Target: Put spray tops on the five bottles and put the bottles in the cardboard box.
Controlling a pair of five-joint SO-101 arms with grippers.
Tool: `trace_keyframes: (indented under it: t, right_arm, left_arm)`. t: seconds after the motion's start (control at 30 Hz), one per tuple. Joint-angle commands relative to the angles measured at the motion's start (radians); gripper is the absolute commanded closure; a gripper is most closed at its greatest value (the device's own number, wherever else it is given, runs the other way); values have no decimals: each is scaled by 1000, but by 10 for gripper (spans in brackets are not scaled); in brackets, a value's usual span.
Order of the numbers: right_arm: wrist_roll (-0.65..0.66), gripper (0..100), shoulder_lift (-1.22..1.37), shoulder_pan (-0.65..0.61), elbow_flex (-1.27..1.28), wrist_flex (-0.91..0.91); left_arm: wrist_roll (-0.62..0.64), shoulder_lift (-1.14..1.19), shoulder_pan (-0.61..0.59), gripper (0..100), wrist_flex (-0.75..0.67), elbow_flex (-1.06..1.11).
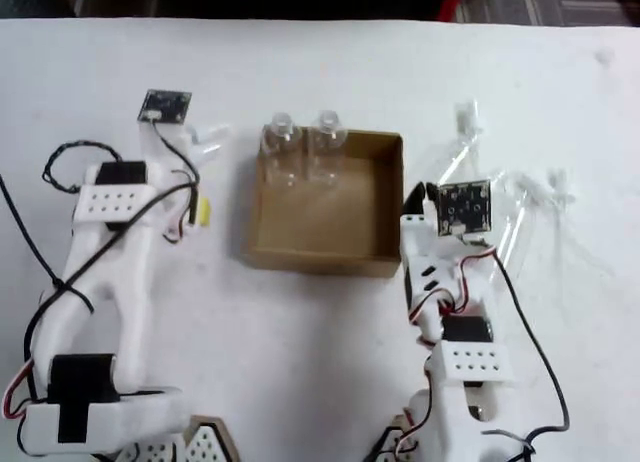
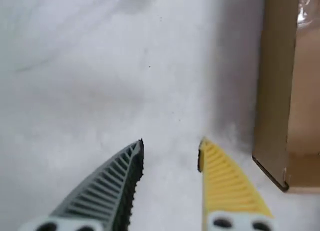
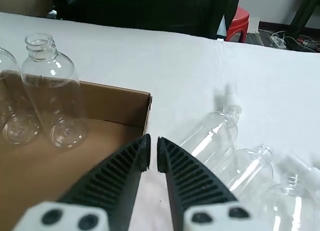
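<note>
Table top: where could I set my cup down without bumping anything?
Bare table lies between the left arm and right arm, this side of the cardboard box, and along the far edge beyond it. The box's near half is free. Right of the box is crowded: lying bottles and spray tops.

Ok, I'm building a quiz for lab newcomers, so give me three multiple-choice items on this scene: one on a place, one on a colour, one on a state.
1. Where do the two upright bottles stand?
A) in the cardboard box
B) on the table left of it
C) in an end effector

2. What colours are the fingers of the left end effector?
A) both black
B) one grey, one yellow
C) both white

3. How are the necks of the bottles in the box?
A) fitted with spray tops
B) open, without tops
C) taped over

Answers:
1 A: the high view shows them against the box's far wall.
2 B: the left wrist view shows both colours.
3 B: the high view shows bare rims.
</note>
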Motion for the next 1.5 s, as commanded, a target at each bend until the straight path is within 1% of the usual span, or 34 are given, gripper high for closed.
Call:
trace_keyframes:
  t: [0.0,0.07,0.23,0.33,0.5,0.7,0.87,1.0,1.2,1.33,1.4,1.47]
  right_arm:
    - [11,984,-4,-8,-86,82]
    - [11,984,-4,-8,-91,84]
    - [11,984,-4,-8,-94,84]
    - [11,984,4,-8,-110,94]
    - [3,984,5,-8,-172,206]
    - [3,984,7,1,-267,325]
    - [-17,984,53,24,-477,544]
    - [-20,984,242,25,-724,684]
    - [-20,984,582,99,-1175,881]
    - [-12,984,828,139,-1410,891]
    - [-11,980,957,145,-1505,849]
    - [-11,939,1081,166,-1585,812]
  left_arm:
    - [18,-79,4,832,-157,112]
    - [15,-156,4,832,-239,207]
    - [12,-440,-2,831,-446,459]
    - [12,-538,-2,831,-560,575]
    - [12,-499,-4,831,-598,595]
    - [20,-394,5,831,-707,603]
    - [21,-387,4,832,-713,605]
    - [49,-387,-4,832,-718,605]
    - [63,-380,-5,832,-736,606]
    - [63,-387,-4,832,-802,651]
    - [63,-387,-4,832,-813,655]
    - [63,-387,-4,832,-813,655]
